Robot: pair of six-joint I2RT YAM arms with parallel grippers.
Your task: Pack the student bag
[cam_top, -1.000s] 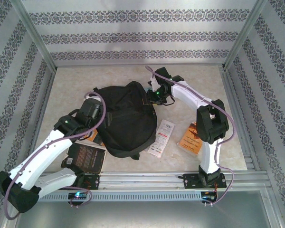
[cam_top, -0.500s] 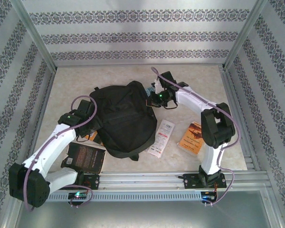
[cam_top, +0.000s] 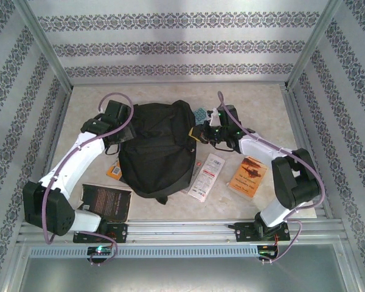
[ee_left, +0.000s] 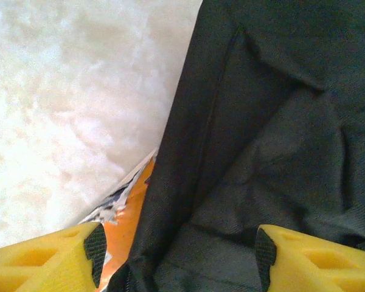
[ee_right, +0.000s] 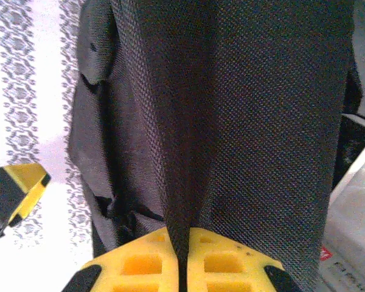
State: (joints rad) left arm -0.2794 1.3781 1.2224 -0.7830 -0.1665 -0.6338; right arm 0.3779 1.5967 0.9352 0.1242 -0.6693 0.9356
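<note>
The student bag (cam_top: 155, 149), a big black fabric backpack, lies in the middle of the table. My right gripper (cam_top: 198, 135) is at the bag's right edge, shut on a fold of its fabric; in the right wrist view the yellow fingers (ee_right: 140, 264) pinch a ridge of black weave (ee_right: 231, 121), with my right gripper (ee_right: 182, 264) at the bottom edge. My left gripper (cam_top: 118, 145) hovers over the bag's left edge. In the left wrist view it (ee_left: 179, 261) is open, with its yellow fingertips (ee_left: 42, 261) wide apart over the bag's seam (ee_left: 249, 152) and holding nothing.
An orange packet (ee_left: 128, 231) pokes out from under the bag's left side. A dark book (cam_top: 106, 201) lies front left, a white leaflet (cam_top: 207, 176) and an orange booklet (cam_top: 248, 175) to the bag's right, and a small packet (cam_top: 199, 114) behind the right gripper. Metal rails border the table.
My right gripper has shut on the bag's right edge. The bag has turned. My left arm swung back along the bag's left side.
</note>
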